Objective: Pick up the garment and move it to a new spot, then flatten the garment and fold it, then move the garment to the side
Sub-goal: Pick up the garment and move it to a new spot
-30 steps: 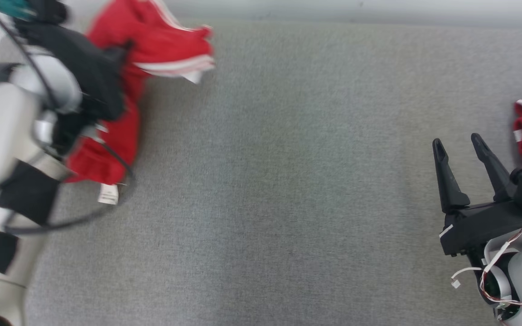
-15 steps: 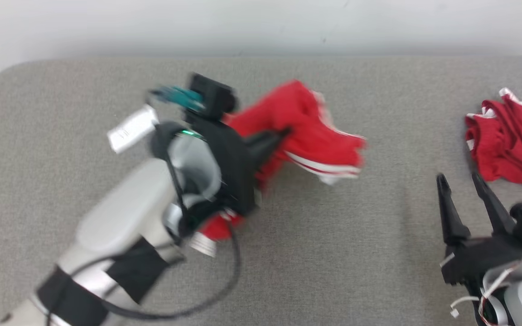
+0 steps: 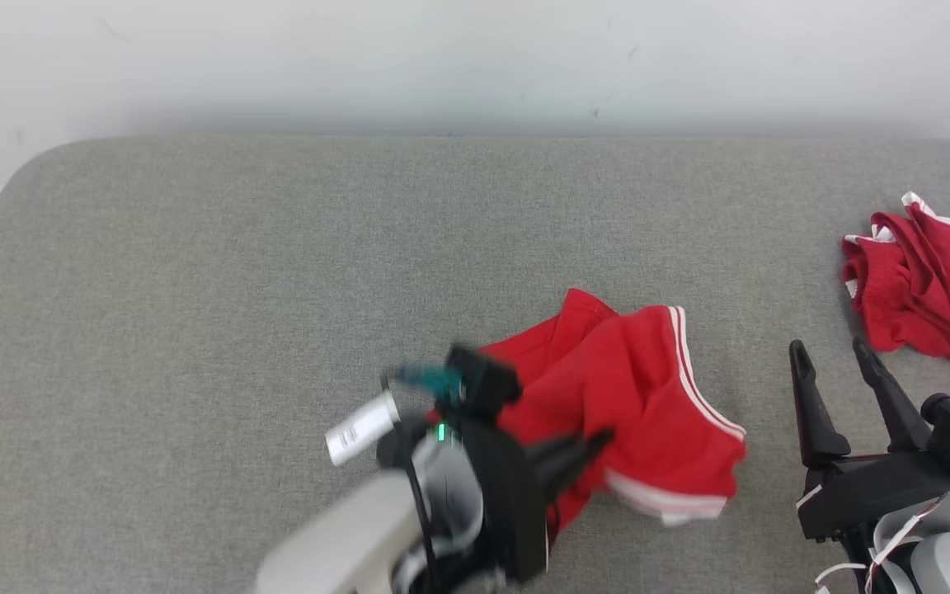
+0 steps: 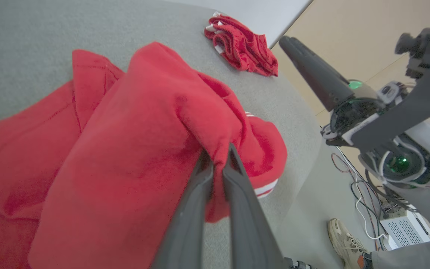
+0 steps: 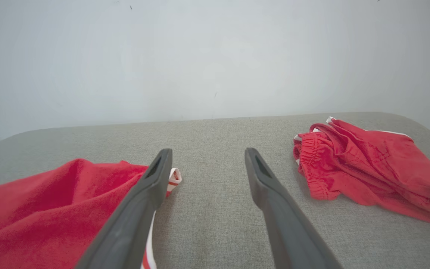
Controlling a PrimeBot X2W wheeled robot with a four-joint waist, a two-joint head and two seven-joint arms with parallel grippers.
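The garment [image 3: 648,388], red shorts with white side stripes, lies bunched on the grey padded table [image 3: 277,289], centre front. My left gripper [image 3: 594,439] is shut on a raised fold at its near side. In the left wrist view the fingers [image 4: 237,194] pinch that red fold [image 4: 144,130], and the rest of the cloth drapes down onto the table. My right gripper [image 3: 828,351] stands open and empty to the garment's right, a short gap away. In the right wrist view the garment [image 5: 50,201] lies left of the open right gripper [image 5: 207,153].
A second crumpled red garment [image 3: 928,280] lies at the table's right end [image 5: 364,168]. A white wall runs behind the table. Past the table's right edge, the left wrist view shows floor, cables, a white box [image 4: 405,229] and a person's shoe [image 4: 343,243].
The head camera has swung. Relative to the second garment and my right gripper, my left gripper has carried the red garment rightward and nearer, down onto the table's middle. The right gripper stayed open.
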